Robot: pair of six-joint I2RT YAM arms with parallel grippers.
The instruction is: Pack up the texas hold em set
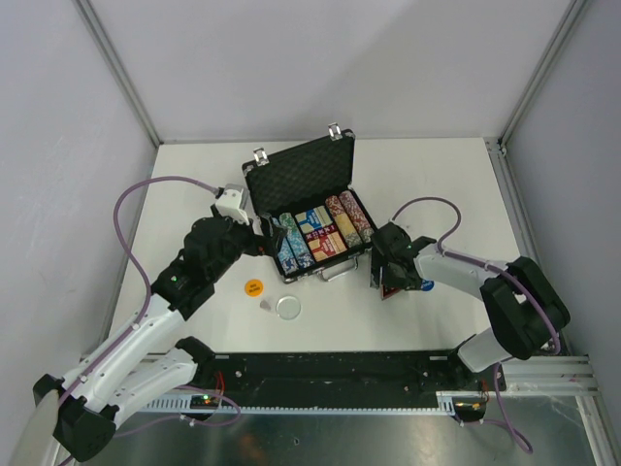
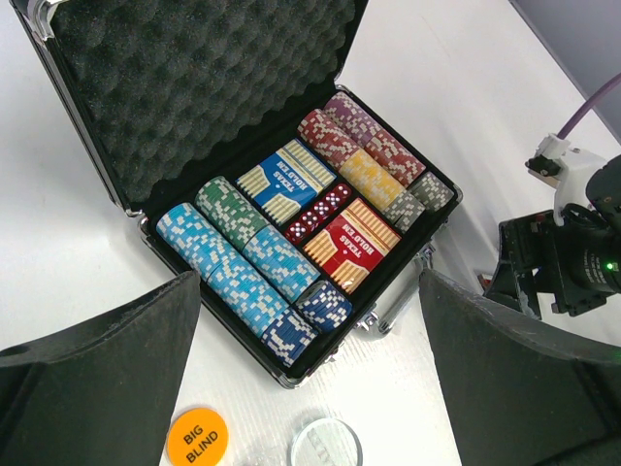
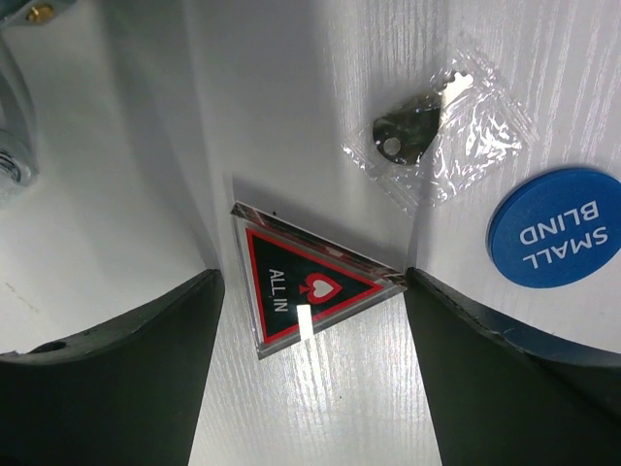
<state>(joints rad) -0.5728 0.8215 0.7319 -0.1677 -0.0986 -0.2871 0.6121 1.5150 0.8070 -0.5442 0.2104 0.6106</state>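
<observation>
The right hand hangs low over the desk, released, its two fingers straddling a flat red-edged triangle marked "ALL IN". One fingertip looks to be touching a corner of the triangle, while the other sits just beside its flat edge. The triangle lies to the right of the case, near its front corner. Just past it lie a bagged key and a blue round button.

The case stands open, with its foam lid raised and its chips, cards and red dice already in their slots. The left hand, also released, hovers at the case's left side. An orange button and a clear disc lie just in front of the case.

The risk is that the thin, flat triangle is pinched corner against edge. It could spin or skid away, or tip up and slip free. A skid could also push the key bag further from the case.
</observation>
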